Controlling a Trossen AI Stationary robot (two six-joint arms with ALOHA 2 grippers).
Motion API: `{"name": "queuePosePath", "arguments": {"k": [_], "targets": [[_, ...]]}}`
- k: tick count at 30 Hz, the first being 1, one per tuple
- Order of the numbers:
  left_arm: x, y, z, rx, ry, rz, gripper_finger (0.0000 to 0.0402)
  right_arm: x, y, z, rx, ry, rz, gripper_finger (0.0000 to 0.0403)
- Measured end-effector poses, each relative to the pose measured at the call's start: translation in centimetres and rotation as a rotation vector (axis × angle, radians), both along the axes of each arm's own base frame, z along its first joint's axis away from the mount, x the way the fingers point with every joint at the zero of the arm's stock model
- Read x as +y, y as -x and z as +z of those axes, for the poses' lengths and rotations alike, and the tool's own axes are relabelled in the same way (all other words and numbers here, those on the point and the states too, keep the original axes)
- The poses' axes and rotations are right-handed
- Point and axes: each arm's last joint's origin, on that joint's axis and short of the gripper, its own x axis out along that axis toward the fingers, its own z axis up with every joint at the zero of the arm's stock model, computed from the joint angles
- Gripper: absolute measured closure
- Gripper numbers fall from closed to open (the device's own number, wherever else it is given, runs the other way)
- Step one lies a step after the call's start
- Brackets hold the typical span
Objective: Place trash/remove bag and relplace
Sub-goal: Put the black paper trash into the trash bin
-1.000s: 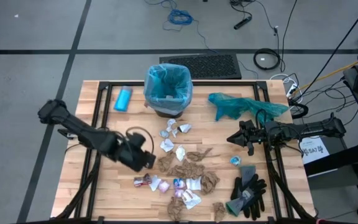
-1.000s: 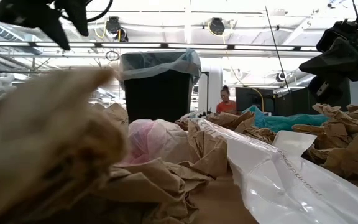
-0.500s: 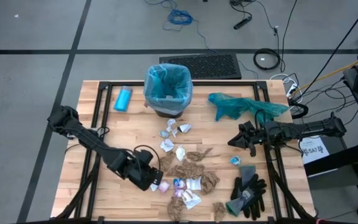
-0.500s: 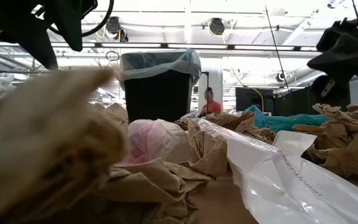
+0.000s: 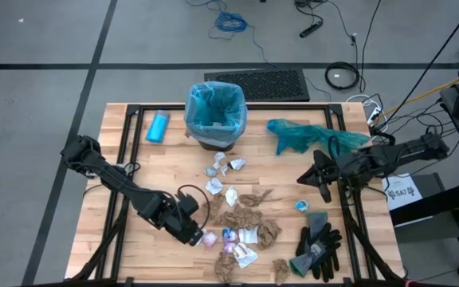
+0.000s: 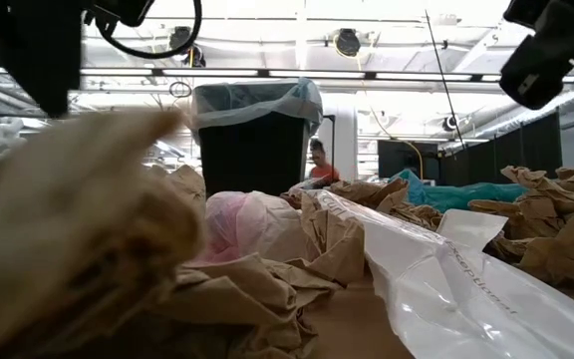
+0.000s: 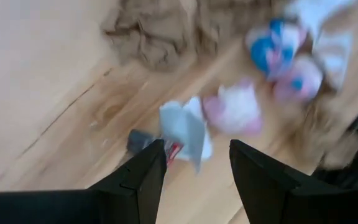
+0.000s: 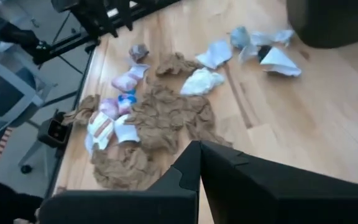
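Left gripper (image 5: 198, 233), fingers spread, hangs low over the near-left part of the table (image 5: 126, 171), its tips just beside a white-and-red wrapper (image 7: 182, 132) at the left end of the trash (image 5: 237, 215); nothing is pinched between them. Right gripper (image 5: 307, 177), fingers pressed together and holding nothing, waits above the right side of the table, clear of the scraps.

Largest to smallest:
- Table: pale wooden planks on a black frame, seen from above.
- Bin (image 5: 215, 118): dark, upright at the far middle of the table, lined with the bag (image 6: 257, 101), a pale blue liner folded out over the rim.
- Teal plastic bag (image 5: 309, 135): lies crumpled to the right of the bin, near the right arm.
- Trash: crumpled brown paper wads, white wrappers and a few pink and blue bits, strewn from just in front of the bin down to the near edge; all of it lies on the table outside the bin.
- Gloves (image 5: 319, 245): black and grey, at the near-right corner, beside the scraps.
- Bottle (image 5: 158, 127): small, light blue, lying flat to the left of the bin.
- Person (image 6: 319, 166): visible far behind the table in the low view.
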Motion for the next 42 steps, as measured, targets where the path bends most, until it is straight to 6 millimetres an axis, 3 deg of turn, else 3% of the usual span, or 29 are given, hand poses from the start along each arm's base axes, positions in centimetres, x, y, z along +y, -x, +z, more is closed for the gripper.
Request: {"name": "queuePosePath", "arguments": {"k": [6, 15, 21, 26, 28, 32, 33, 37, 42], "targets": [[-0.3, 0.4, -0.9, 0.088, -0.038, -0.238, 0.0221, 1.1, -1.2, -0.9, 0.14, -0.07, -0.059, 0.0403], [-1.7, 0.3, -4.1, 0.201, -0.159, -0.584, 0.0221, 2.9, -3.7, -0.9, 0.102, -0.209, -0.136, 0.0403], [-2.7, 0.3, -8.3, 0.285, -0.207, -0.638, 0.0221, 3.9, -5.5, 1.7, 0.128, -0.144, -0.192, 0.0403], [-3.0, 0.1, -10.5, 0.286, -0.218, -0.632, 0.023, 4.8, -7.1, 4.6, 0.141, -0.099, -0.207, 0.0403], [-2.7, 0.0, -10.6, 0.304, -0.198, -0.62, 0.0259, 5.3, -7.8, 5.7, 0.131, -0.073, -0.199, 0.0403], [-2.4, -0.1, -9.5, 0.278, -0.163, -0.616, 0.0373, 6.2, -8.7, 7.6, 0.116, -0.043, -0.155, 0.0403], [-2.2, 0.1, -9.1, 0.277, -0.164, -0.599, 0.0385, 6.4, -8.8, 7.9, 0.117, -0.04, -0.148, 0.0403], [-1.1, 1.0, -7.2, 0.293, -0.211, -0.479, 0.0395, 7.4, -8.7, 7.5, 0.198, -0.011, -0.132, 0.0403], [0.4, 3.0, -3.4, 0.286, -0.206, -0.36, 0.0398, 8.5, -7.5, 4.8, 0.441, 0.071, -0.198, 0.0403]]}}
